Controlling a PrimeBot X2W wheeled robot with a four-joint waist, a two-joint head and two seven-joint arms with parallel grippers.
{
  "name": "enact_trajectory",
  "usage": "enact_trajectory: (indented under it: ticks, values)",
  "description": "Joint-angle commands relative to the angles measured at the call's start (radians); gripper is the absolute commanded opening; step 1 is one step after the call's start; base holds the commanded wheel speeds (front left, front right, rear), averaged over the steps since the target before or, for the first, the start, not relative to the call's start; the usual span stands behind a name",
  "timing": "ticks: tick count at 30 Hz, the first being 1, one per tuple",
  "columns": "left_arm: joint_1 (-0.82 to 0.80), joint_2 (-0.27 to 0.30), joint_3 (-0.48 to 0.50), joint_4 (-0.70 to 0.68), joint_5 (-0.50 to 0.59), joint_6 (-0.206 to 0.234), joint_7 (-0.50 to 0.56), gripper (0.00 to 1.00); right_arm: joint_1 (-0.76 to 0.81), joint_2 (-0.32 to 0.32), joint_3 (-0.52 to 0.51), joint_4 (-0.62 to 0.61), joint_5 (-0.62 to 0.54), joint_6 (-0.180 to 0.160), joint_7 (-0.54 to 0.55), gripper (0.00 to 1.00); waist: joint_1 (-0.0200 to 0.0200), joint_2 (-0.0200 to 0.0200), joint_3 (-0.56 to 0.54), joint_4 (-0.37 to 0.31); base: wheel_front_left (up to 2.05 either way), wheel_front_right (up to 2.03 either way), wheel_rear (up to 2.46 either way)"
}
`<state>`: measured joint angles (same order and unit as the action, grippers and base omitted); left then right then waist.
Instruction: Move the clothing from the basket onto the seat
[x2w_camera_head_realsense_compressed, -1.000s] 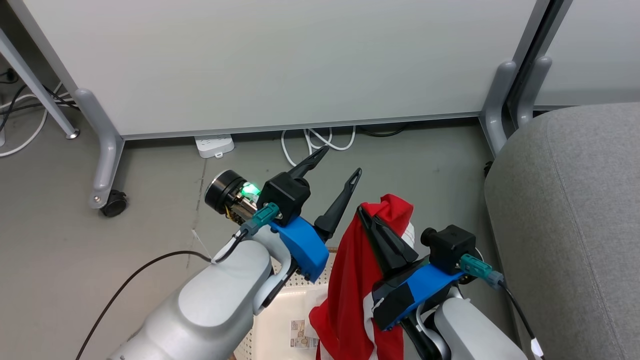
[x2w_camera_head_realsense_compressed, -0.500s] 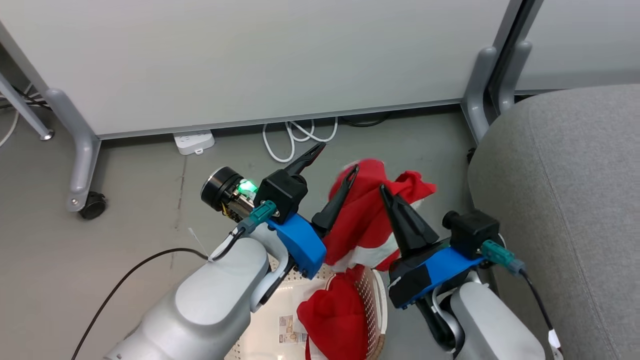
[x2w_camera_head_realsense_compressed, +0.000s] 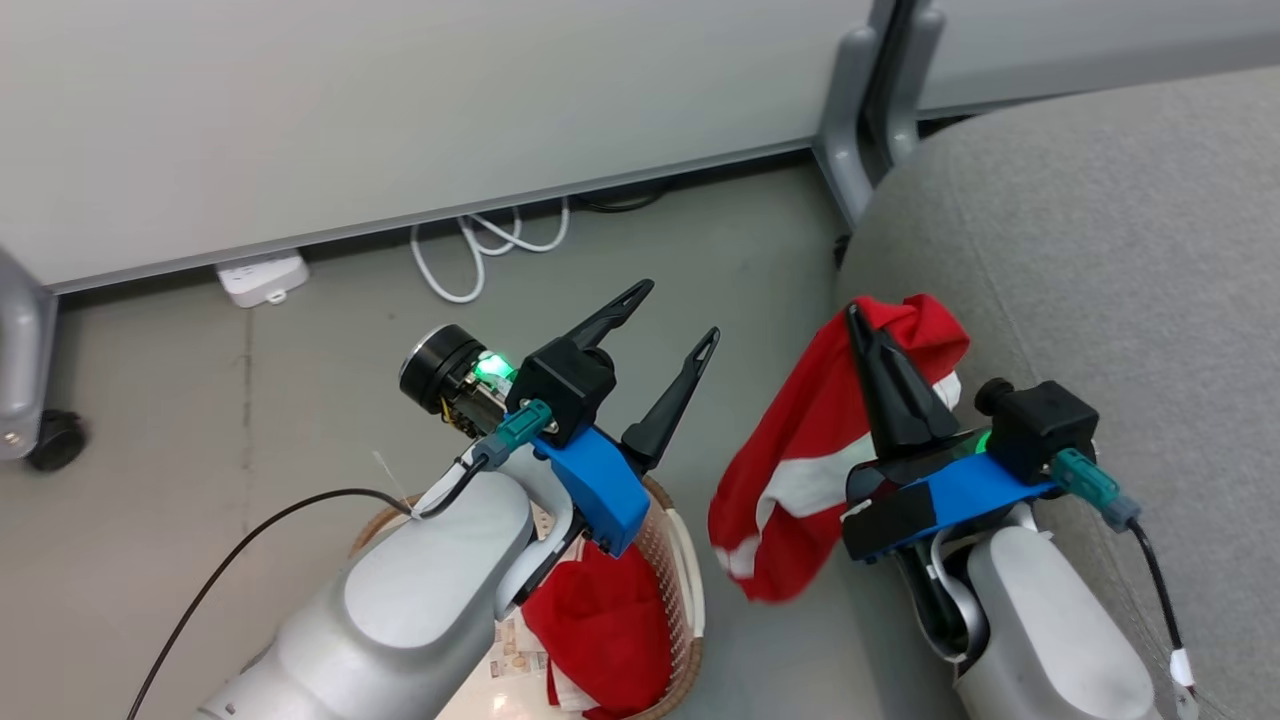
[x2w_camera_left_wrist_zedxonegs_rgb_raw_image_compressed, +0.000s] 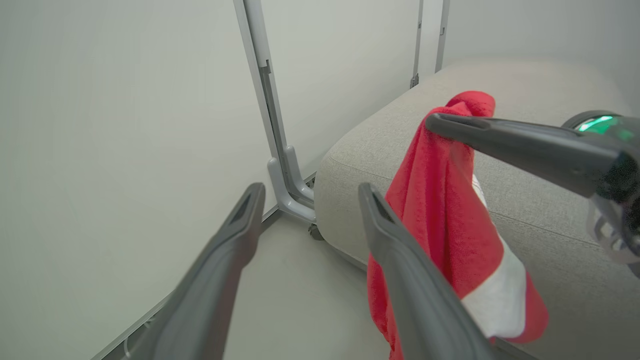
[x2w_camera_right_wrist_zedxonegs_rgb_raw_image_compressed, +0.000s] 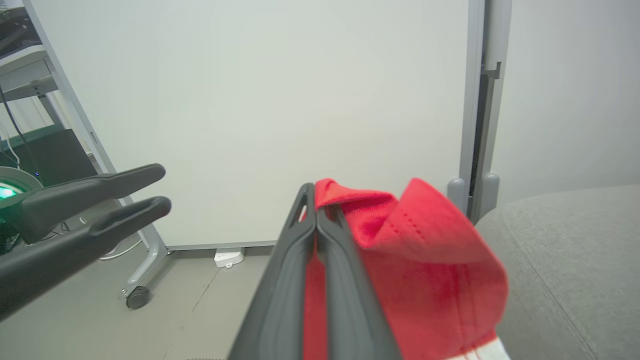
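One seat (x2w_camera_head_realsense_compressed: 1100, 250) beside white partitions (x2w_camera_head_realsense_compressed: 300, 120)

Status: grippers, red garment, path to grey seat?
Left gripper open, empty. Right gripper shut on red white-striped fabric garment beside grey upholstered seat. More red fabric in cream perforated basket. Nothing blocking.

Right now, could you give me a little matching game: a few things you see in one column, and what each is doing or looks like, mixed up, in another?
Things:
1. left gripper
2. right gripper
3. basket
4. seat

States:
A. grey upholstery
B. shut on a hanging garment
C. open, holding nothing
D. holds a second garment

Pairs: 1-C, 2-B, 3-D, 4-A.
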<state>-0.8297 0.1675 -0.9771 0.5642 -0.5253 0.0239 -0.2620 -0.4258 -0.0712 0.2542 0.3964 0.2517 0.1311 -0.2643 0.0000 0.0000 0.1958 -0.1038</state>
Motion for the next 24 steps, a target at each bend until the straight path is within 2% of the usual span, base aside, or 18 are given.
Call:
enact_trajectory:
  ticks: [1, 14, 24]
  values:
    - [-0.012, -0.001, -0.005, -0.004, 0.006, -0.002, -0.004, 1.00, 0.010, -0.004, -0.018, -0.015, -0.008, -0.001, 0.000, 0.00, 0.0000, 0.0000, 0.023, -0.040, 0.00, 0.00, 0.00]
    - [-0.037, -0.005, -0.044, -0.005, 0.022, -0.021, 0.013, 1.00, 0.042, 0.005, -0.154, -0.089, -0.026, -0.001, 0.000, 0.00, 0.0000, 0.0000, 0.091, -0.206, 0.00, 0.00, 0.00]
    - [-0.044, -0.010, -0.071, -0.003, 0.025, -0.031, 0.022, 1.00, 0.083, 0.015, -0.212, -0.115, -0.021, -0.001, 0.000, 0.00, 0.0000, 0.0000, 0.121, -0.296, 0.00, 0.00, 0.00]
